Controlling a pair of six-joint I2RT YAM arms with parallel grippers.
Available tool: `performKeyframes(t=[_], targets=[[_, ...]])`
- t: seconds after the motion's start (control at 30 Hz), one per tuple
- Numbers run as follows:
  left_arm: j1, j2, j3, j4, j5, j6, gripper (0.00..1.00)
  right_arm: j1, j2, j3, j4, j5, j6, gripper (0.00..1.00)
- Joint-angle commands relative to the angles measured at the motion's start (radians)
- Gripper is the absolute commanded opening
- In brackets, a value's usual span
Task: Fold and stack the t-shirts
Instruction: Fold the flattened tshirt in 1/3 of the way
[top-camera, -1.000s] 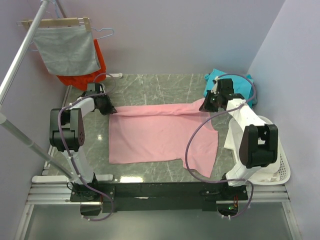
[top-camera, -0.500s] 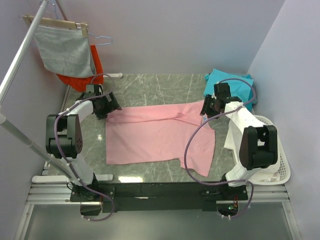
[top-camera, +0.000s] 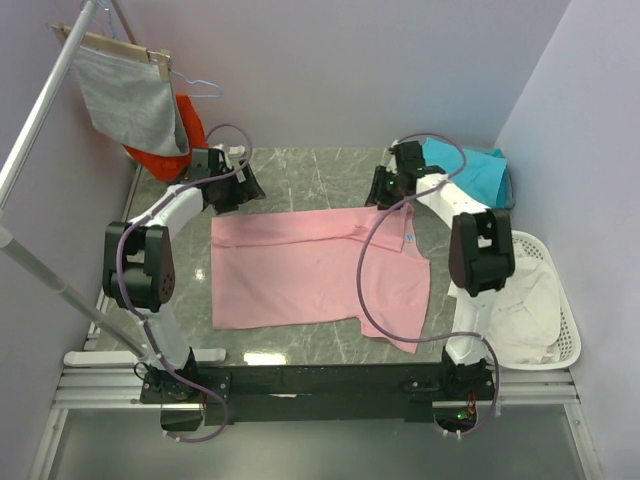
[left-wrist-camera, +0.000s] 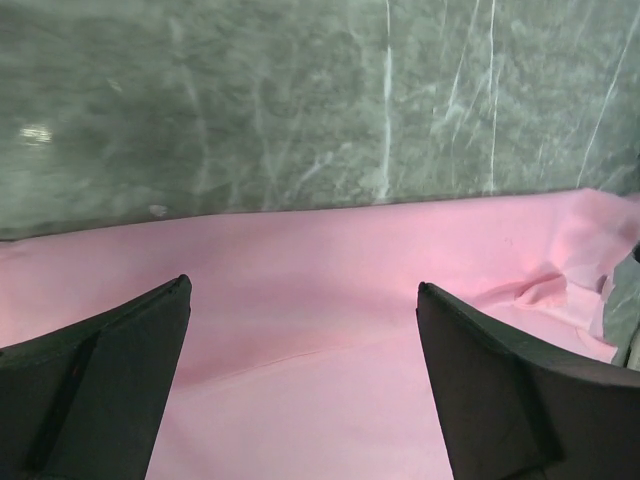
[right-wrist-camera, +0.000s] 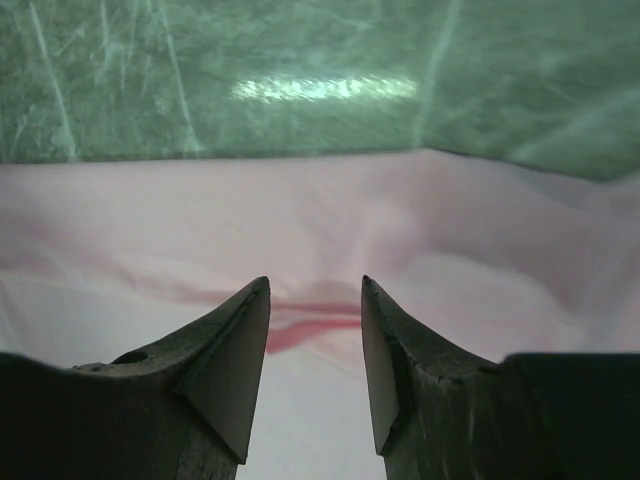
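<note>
A light pink t-shirt (top-camera: 310, 270) lies spread flat on the marble table, with a folded band along its far edge. My left gripper (top-camera: 248, 190) hovers just past the shirt's far left corner. In the left wrist view its jaws (left-wrist-camera: 303, 283) stand wide open above the pink cloth (left-wrist-camera: 330, 300), holding nothing. My right gripper (top-camera: 383, 190) hangs over the far right corner; its jaws (right-wrist-camera: 315, 280) are partly open and empty, above a crease in the pink cloth (right-wrist-camera: 320, 220). A teal t-shirt (top-camera: 475, 170) lies bunched at the far right corner.
A grey cloth on a wooden hanger (top-camera: 128, 90) and an orange-red garment (top-camera: 160, 152) hang from the rack at the far left. A white basket (top-camera: 560, 330) with white cloth stands at the right. A slanted metal pole (top-camera: 40, 120) crosses the left side.
Both grippers have opened and let go of the pink t-shirt's far edge, then drawn back toward the far side. The shirt's far edge now lies flat on the table.
</note>
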Motion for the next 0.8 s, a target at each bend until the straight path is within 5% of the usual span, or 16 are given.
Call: performKeyframes(t=[0.0,0.43,0.77], targets=[[-0.036,0.056,0.034,0.000,0.027,-0.011,0.99,0.053,0.081,0.115,-0.018,-0.029,-0.013,0.48],[-0.065,0.099,-0.009,0.009,0.051,-0.004,0.99,0.122,0.142,0.109,-0.090,-0.024,-0.062,0.47],[-0.082,0.118,-0.020,0.006,0.071,0.006,0.99,0.158,0.038,-0.098,-0.102,-0.023,-0.096,0.44]])
